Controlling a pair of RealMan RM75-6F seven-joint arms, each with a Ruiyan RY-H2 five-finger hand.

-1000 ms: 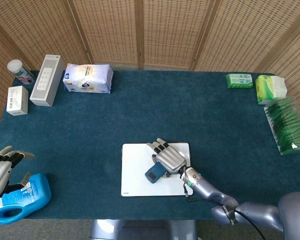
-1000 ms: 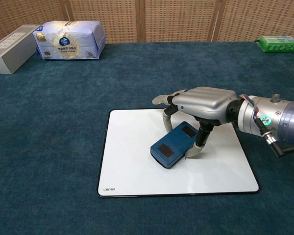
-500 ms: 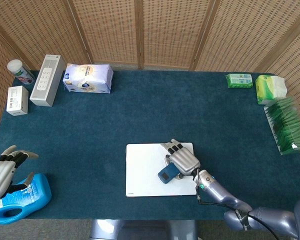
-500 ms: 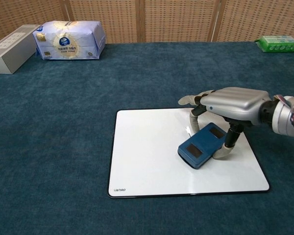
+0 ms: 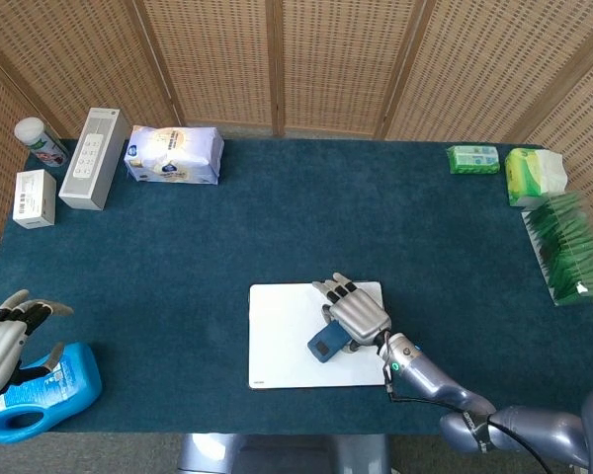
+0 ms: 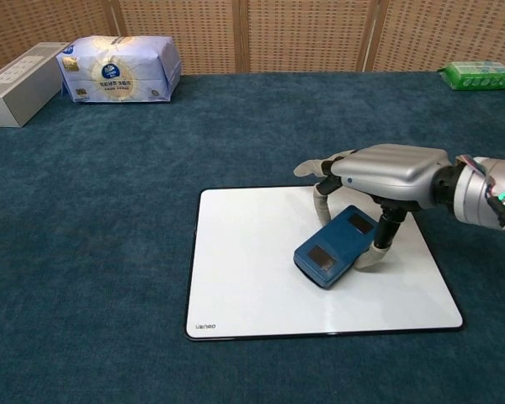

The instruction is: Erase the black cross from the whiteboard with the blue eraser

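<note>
Nearest you, your right hand (image 6: 387, 172) is grasping the blue eraser (image 6: 335, 247), thumb on the eraser's right side and fingers (image 6: 322, 205) curled down against its far edge, so the eraser sits under the palm and pokes out toward the front left. The eraser lies flat on the whiteboard (image 6: 252, 286), tilted diagonally, just right of the board's middle. The board's white face shows no black mark in either view, only a small grey logo at its front left corner. In the head view the same hand (image 5: 357, 316) covers the eraser's (image 5: 327, 343) upper end, near the right edge of the whiteboard (image 5: 280, 336). At the front left corner of the table (image 5: 277, 217), your left hand (image 5: 0, 341) hangs with fingers spread and nothing in it, just beside a blue bottle (image 5: 44, 390) lying on its side; you cannot tell whether they touch. Farther back on the left stand a white box (image 5: 34, 197), a tall grey box (image 5: 95, 158), a small white jar (image 5: 40, 141) and a pack of tissues (image 5: 173, 155). At the far right lie two green packets (image 5: 472, 159) and a green bundle (image 5: 568, 247).
</note>
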